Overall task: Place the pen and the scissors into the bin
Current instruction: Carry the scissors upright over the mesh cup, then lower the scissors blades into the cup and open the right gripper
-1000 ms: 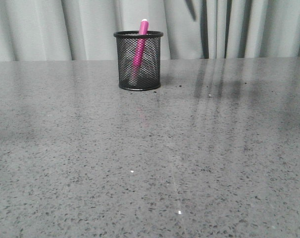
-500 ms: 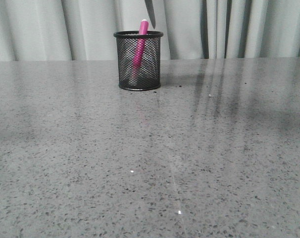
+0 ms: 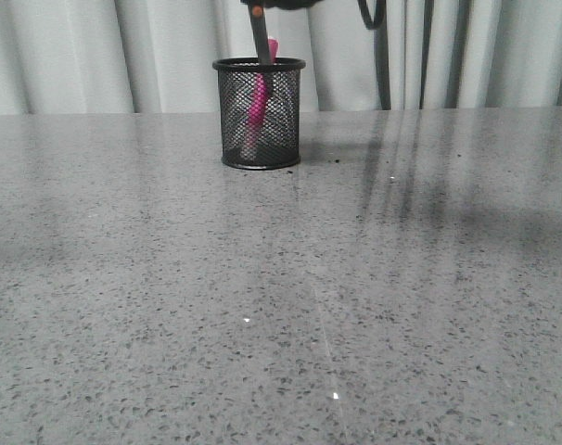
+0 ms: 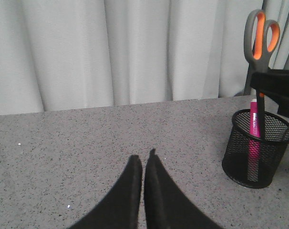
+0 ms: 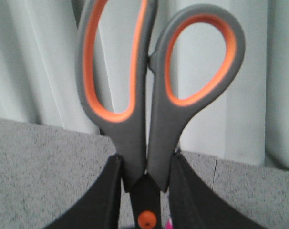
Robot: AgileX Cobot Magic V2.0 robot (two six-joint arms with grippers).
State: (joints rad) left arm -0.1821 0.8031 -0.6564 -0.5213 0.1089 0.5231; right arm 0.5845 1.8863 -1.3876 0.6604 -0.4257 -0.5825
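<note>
The black mesh bin [image 3: 259, 113] stands at the table's far middle. The magenta pen [image 3: 257, 100] leans inside it. My right gripper [image 5: 145, 164] is shut on the scissors [image 5: 154, 95] just above their orange pivot dot, handles up. It holds them upright over the bin, and the dark blades [image 3: 260, 39] dip into its mouth beside the pen. In the left wrist view the bin [image 4: 258, 149], pen [image 4: 253, 129] and scissors [image 4: 262, 40] show off to one side. My left gripper [image 4: 143, 160] is shut and empty, high over the table, apart from the bin.
The grey speckled table [image 3: 281, 297] runs to a pale curtain [image 3: 95, 56] at the back. A dark cable [image 3: 374, 19] hangs from the right arm above the bin's right side.
The scissors have come down from above and to the right; their blades now reach into the bin's mouth. The pen and bin have not moved.
</note>
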